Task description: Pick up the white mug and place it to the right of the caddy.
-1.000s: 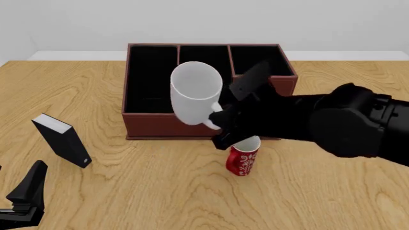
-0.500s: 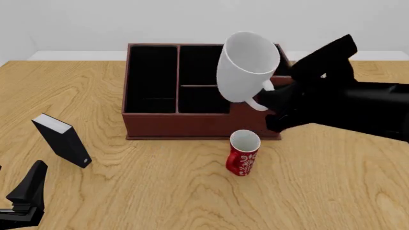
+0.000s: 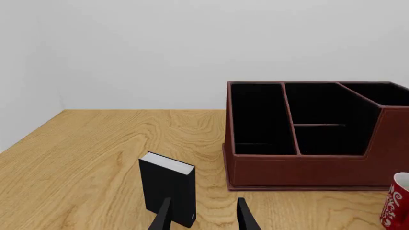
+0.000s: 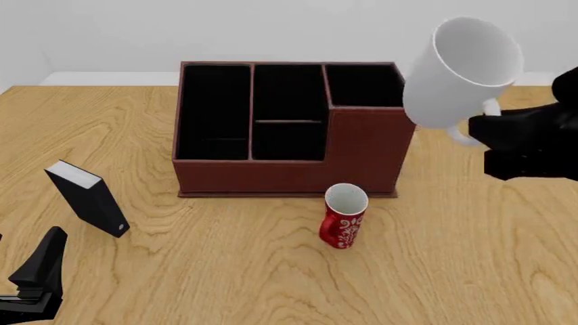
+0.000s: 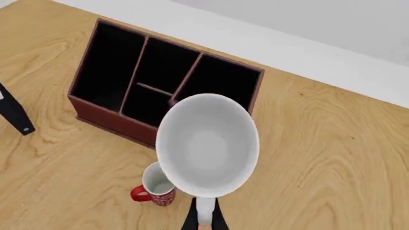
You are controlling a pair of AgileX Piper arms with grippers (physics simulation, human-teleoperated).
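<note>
Front view | right hand [image 4: 477,130] pinching white mug [image 4: 456,76] handle | no legible writing

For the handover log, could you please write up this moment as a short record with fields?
held object: white mug, carried by its handle in the right pincer, tilted, off the table
mug position: in the air near the caddy's right end
caddy: reddish-brown caddy, compartments look empty
red mug: red mug upright in front of the caddy, apart from it
black box: black box standing left of the caddy
left pincer: left pincer open, holding nothing, low at the near left
task state: mug not yet set down
</note>
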